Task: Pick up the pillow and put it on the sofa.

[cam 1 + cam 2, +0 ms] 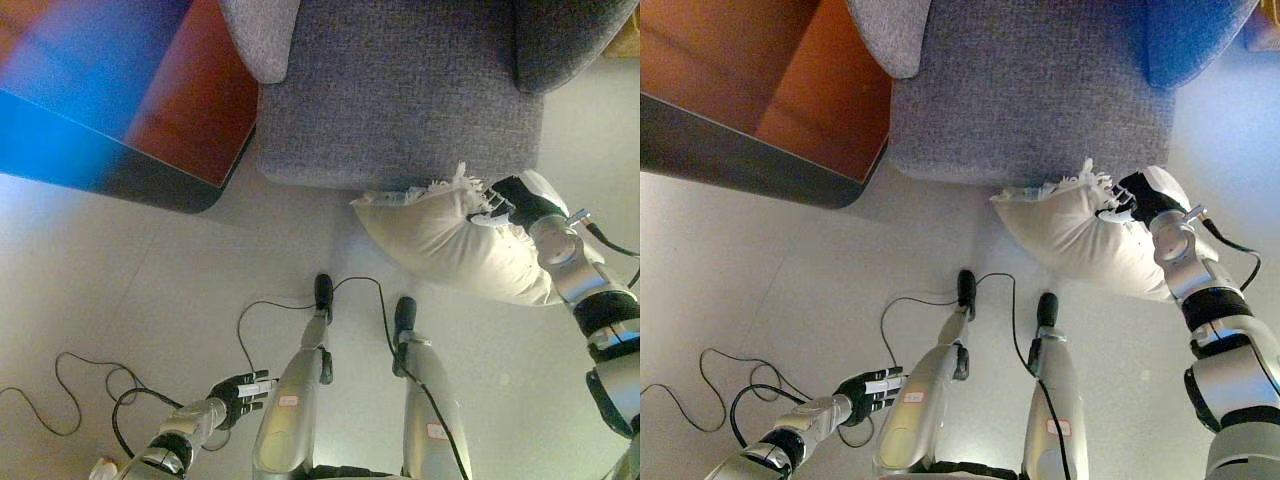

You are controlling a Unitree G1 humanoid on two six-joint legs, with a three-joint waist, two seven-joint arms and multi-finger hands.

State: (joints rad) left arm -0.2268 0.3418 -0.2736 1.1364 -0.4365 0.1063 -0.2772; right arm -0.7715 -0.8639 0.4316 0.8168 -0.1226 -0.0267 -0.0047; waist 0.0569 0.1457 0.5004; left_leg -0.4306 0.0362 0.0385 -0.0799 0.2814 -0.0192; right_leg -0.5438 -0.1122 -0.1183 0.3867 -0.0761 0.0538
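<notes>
Right hand (515, 203) has its fingers (492, 207) curled into the fringed edge of the cream pillow (450, 245), which hangs just short of the grey sofa seat (400, 90). Soft, light and floppy, I'd judge; a corner pinch lets it sag. Seat beyond the fingers lies open; orange-brown cabinet (790, 90) well clear. Left hand (240, 392) idle, fingers relaxed.

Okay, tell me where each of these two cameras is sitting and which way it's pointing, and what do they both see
Left eye view: on the robot's head, facing down at the floor before the grey sofa; left hand hangs low at lower left, right hand grips the white pillow.
Right eye view: same head, slightly to the side, facing down likewise; both arms show again.
Shared: sofa, pillow with fingers curled into its fringed edge, the wooden cabinet at upper left.
</notes>
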